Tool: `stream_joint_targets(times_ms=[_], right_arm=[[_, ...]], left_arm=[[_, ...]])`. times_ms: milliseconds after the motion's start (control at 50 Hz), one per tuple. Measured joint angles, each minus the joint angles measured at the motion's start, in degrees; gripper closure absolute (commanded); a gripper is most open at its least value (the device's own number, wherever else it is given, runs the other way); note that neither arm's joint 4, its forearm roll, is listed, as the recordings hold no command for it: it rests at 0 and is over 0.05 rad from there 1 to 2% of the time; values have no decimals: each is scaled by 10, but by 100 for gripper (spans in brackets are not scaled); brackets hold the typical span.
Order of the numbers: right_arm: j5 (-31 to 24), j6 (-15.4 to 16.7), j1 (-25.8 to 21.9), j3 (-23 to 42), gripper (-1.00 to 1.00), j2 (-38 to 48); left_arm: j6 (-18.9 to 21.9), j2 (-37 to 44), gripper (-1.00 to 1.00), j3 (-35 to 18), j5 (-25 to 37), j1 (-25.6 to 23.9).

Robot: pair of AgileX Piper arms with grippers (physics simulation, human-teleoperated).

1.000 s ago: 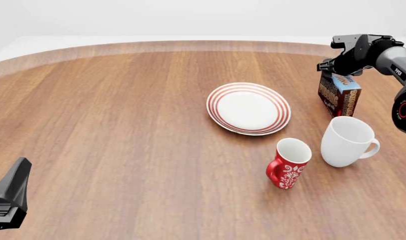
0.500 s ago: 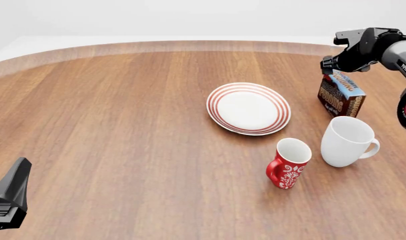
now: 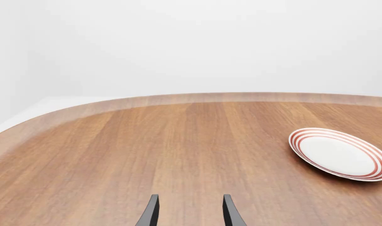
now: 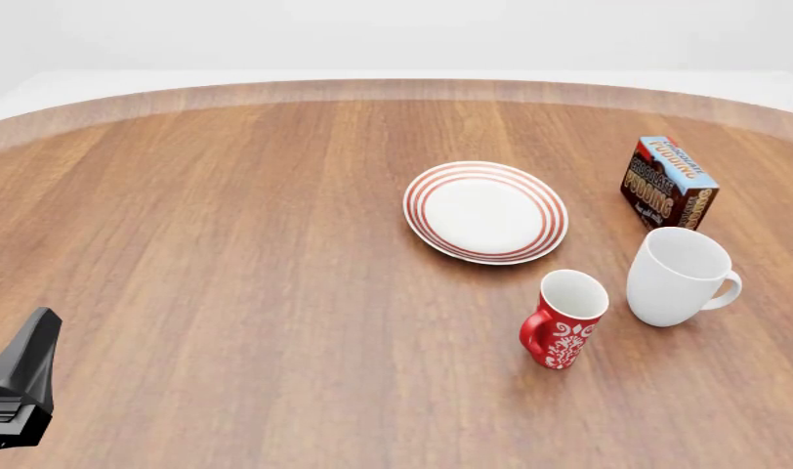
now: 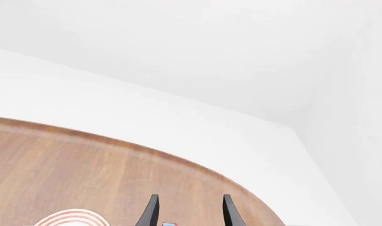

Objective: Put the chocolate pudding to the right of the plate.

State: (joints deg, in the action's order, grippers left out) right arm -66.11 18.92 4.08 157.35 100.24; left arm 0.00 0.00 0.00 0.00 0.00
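Observation:
The chocolate pudding [image 4: 668, 183], a dark brown carton with a light blue top, stands upright on the table to the right of the plate [image 4: 485, 211], a round white plate with red rings. Nothing touches the carton. My right gripper [image 5: 189, 214] does not show in the front view; its wrist view shows the fingers apart and empty, high above the table, with a sliver of the pudding [image 5: 169, 224] and the plate's rim [image 5: 72, 218] at the picture's edge. My left gripper [image 3: 187, 214] is open and empty, low at the near left corner [image 4: 25, 366].
A white mug [image 4: 681, 276] stands just in front of the pudding. A red patterned mug [image 4: 564, 319] stands to its left, in front of the plate. The curved far edge of the wooden table [image 4: 240, 244] runs behind them.
My right gripper, which was over the pudding's top, has drawn back and up, out of the front view. The carton stays standing beside the plate. The left arm has not moved.

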Motion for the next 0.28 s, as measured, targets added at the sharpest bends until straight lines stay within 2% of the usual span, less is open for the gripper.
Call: stream_joint_targets(times_ms=[120, 280], right_arm=[[-6, 16, -7, 23, -100, -73], [-10, 27, -11, 38, -100, -120]], left_arm=[[0, 0, -100, 0, 0, 0], [0, 0, -100, 0, 0, 0]])
